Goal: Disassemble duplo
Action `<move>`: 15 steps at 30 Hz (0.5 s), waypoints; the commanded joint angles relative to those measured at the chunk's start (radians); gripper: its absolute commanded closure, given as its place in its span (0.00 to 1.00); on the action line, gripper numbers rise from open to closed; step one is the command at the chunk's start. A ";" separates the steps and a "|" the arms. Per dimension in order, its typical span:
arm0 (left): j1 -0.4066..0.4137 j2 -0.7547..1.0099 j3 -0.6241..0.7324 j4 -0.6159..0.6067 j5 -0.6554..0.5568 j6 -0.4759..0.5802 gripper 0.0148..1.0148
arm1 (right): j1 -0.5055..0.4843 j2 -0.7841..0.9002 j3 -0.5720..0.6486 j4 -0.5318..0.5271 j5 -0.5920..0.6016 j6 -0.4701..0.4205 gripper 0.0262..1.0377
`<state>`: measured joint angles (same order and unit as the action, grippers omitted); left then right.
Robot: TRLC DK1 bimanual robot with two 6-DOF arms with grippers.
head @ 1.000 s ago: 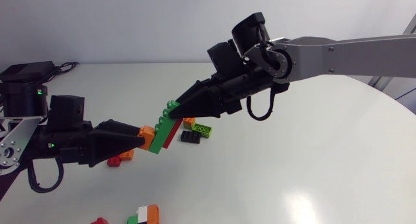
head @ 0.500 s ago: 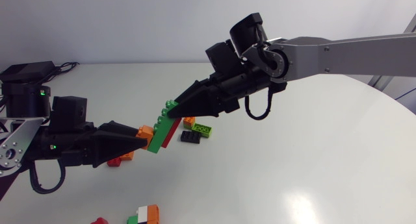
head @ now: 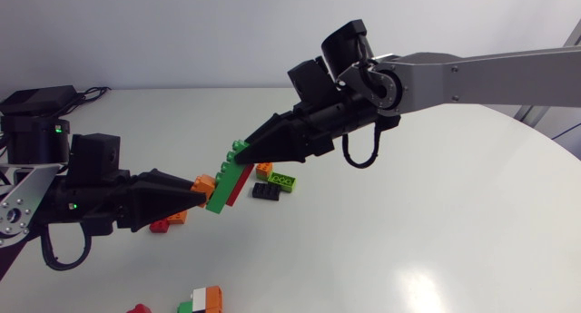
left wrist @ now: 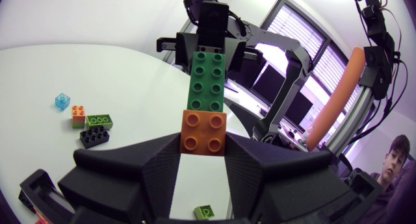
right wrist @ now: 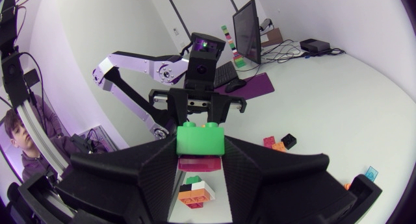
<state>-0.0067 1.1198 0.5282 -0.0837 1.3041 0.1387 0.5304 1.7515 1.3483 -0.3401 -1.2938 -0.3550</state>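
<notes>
Glossy plastic duplo stack (head: 225,188); smooth table (head: 436,222).

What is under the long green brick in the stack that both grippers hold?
A red brick sits against the underside of the long green brick; only its edge shows. The rest is covered by that brick and the right gripper.

A broad white table (head: 472,213) filled most of the scene below me, its right edge curving away. A soft patch of overhead light (head: 413,281) shone on its near part. Behind it stood a plain pale wall (head: 182,32). A black cable (head: 91,93) lay at the far left corner. From my left wrist, windows with slatted blinds (left wrist: 286,19) showed daylight above dark monitors (left wrist: 268,87). From my right wrist, another monitor (right wrist: 247,26) stood near a purple mat (right wrist: 253,84).
</notes>
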 commanded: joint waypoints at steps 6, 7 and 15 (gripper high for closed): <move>0.116 0.003 0.000 0.006 -0.006 -0.034 0.84 | -0.027 0.020 0.028 -0.016 -0.009 -0.002 0.81; 0.125 0.003 0.003 0.006 -0.006 -0.037 0.84 | -0.030 0.023 0.032 -0.016 -0.010 -0.002 0.81; 0.102 0.006 -0.002 0.022 -0.181 -0.022 0.83 | -0.041 0.025 0.037 -0.023 0.008 0.001 0.81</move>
<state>0.1047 1.1191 0.5282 -0.0715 1.1584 0.1188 0.4961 1.7573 1.3617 -0.3447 -1.2823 -0.3561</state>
